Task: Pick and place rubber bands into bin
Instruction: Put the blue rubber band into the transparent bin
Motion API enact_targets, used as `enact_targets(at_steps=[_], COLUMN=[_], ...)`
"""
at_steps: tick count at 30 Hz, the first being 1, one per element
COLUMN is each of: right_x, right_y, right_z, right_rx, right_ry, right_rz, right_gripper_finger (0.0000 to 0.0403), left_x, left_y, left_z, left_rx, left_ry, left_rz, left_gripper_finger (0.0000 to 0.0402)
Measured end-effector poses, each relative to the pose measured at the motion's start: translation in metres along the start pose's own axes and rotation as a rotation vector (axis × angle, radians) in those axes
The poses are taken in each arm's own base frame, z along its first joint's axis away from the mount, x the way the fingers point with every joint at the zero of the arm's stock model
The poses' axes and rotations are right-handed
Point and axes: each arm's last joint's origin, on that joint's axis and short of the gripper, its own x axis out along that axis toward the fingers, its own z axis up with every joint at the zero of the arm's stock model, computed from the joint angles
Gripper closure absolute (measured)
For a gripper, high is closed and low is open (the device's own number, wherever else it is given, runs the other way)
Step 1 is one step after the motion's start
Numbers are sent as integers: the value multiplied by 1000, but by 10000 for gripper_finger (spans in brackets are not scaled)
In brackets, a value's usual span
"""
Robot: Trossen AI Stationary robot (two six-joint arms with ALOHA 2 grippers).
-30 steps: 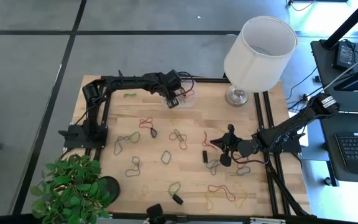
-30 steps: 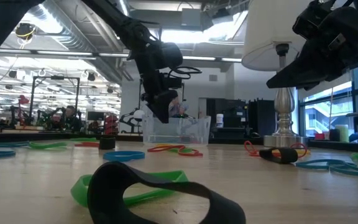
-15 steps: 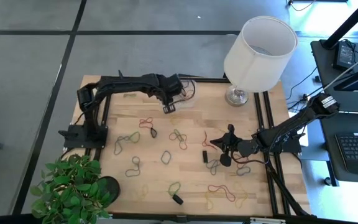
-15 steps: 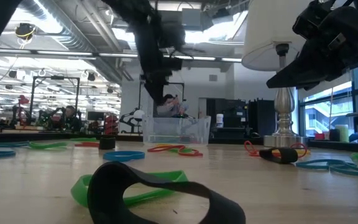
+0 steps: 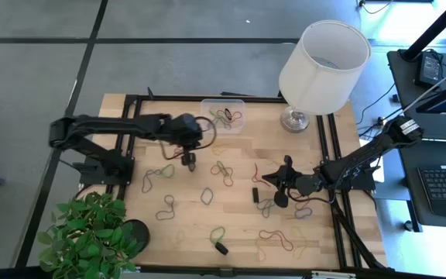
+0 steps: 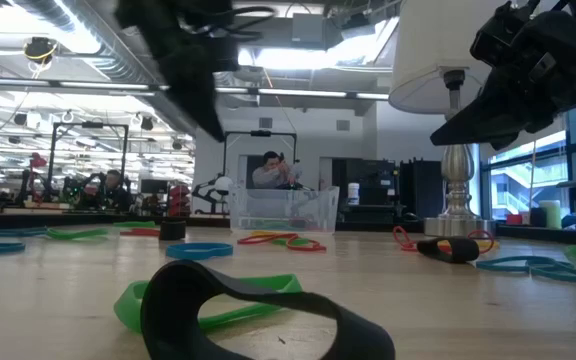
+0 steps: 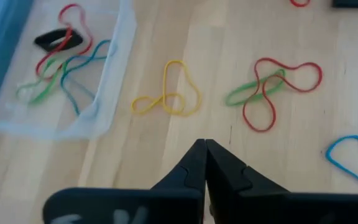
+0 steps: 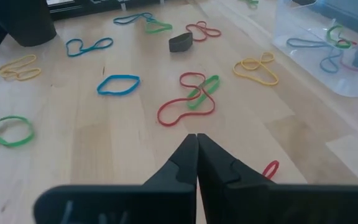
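Rubber bands in several colours lie loose on the wooden table [image 5: 238,155], among them a yellow one [image 7: 166,99] and a red and green pair [image 7: 272,90]. The clear bin [image 5: 223,116] stands at the far edge with a few bands [image 7: 61,59] inside. My left gripper [image 5: 190,161] hangs shut above the table, near-left of the bin, holding nothing [image 7: 204,146]. My right gripper [image 5: 267,178] waits shut at the table's right, also with nothing in it [image 8: 196,138]; a red band [image 8: 269,168] lies just beside it.
A lamp with a white shade [image 5: 324,66] stands at the far right corner. A potted plant [image 5: 91,232] sits at the near left corner. Wide black rubber bands lie among the other bands. A black metal frame [image 5: 327,147] borders the table.
My left gripper has drawn back from over the bin toward the table's near and left side, rising a little, and has shut with nothing between its fingers. My right arm has kept still.
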Motion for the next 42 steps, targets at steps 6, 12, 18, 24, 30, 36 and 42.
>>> enact_targets(at_steps=[6,12,18,24,30,36,42], right_x=[-4,-16,-19,-7,6,23,40], right_y=[7,29,54,71,71,70,69], right_z=[-2,15,32,22,1,-13,-25], right_rx=[43,67,86,6,-72,-172,-255], right_ry=[53,269,485,653,772,815,828], right_rz=[18,-41,-81,-17,-49,-67,-51], right_gripper_finger=[401,401,401,388,347,288,238], left_x=[-10,-13,-13,-14,-15,-15,-15], left_y=[-7,-12,-19,-25,-28,-28,-28], left_z=[-50,-81,-95,-94,-91,-90,-88], left_rx=[-38,-38,-39,-23,-12,-14,-16], left_ry=[-65,-95,-134,-156,-185,-198,-218], left_rz=[-15,-33,-59,-85,-96,-90,-88], left_gripper_finger=[399,400,400,399,399,400,398])
